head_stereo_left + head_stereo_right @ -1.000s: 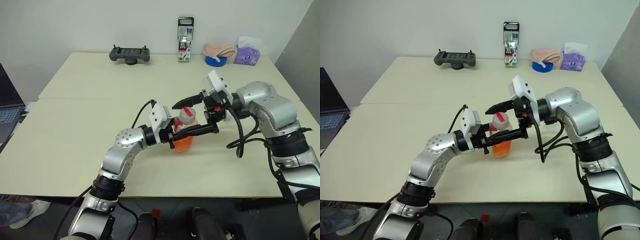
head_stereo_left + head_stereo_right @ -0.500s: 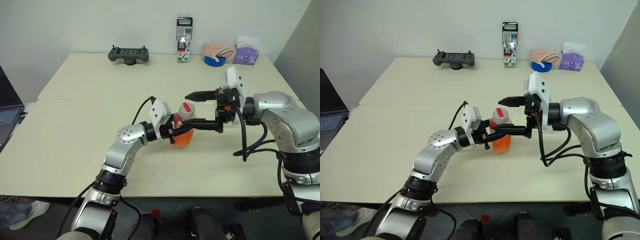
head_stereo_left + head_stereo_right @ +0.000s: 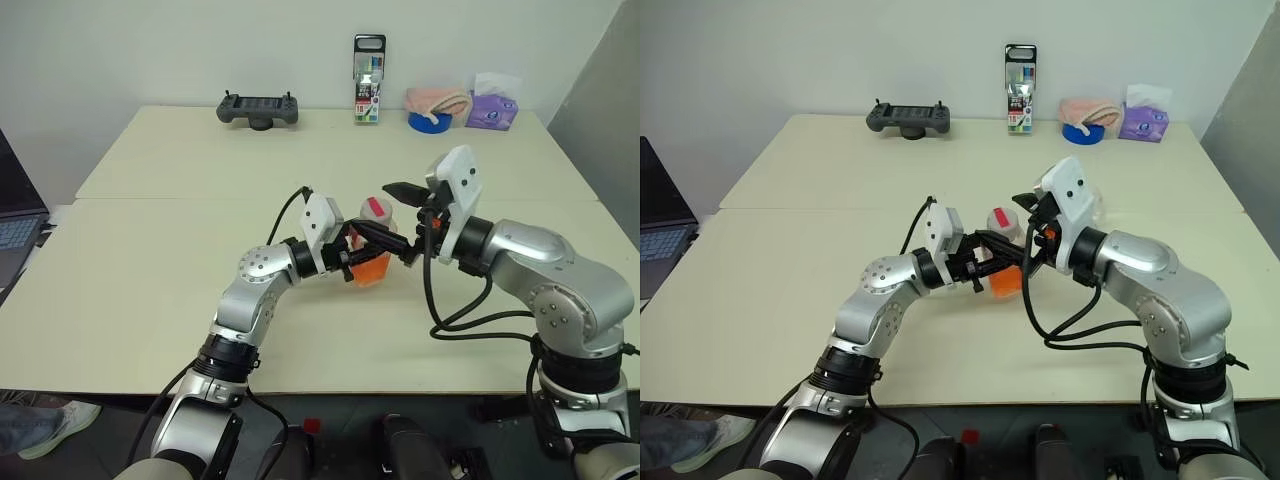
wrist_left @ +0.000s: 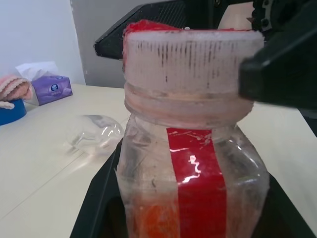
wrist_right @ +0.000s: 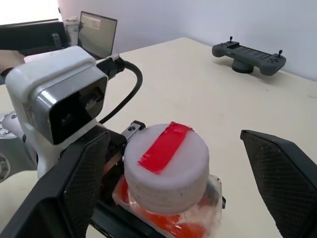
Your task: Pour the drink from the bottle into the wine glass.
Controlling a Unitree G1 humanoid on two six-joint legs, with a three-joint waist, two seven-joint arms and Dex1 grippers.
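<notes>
The left gripper (image 3: 372, 243) is clenched on the bottle (image 3: 372, 258), which it holds near the middle of the table (image 3: 150, 230). The right gripper (image 5: 168, 188) has its fingers spread wide on both sides of the white-and-red cap (image 5: 166, 166), apart from it. The left wrist view shows the red label strip (image 4: 200, 173) and the orange drink (image 4: 153, 220) low inside. It also shows the wine glass (image 4: 96, 136) behind the bottle, seemingly lying on its side toward the table's far right corner.
</notes>
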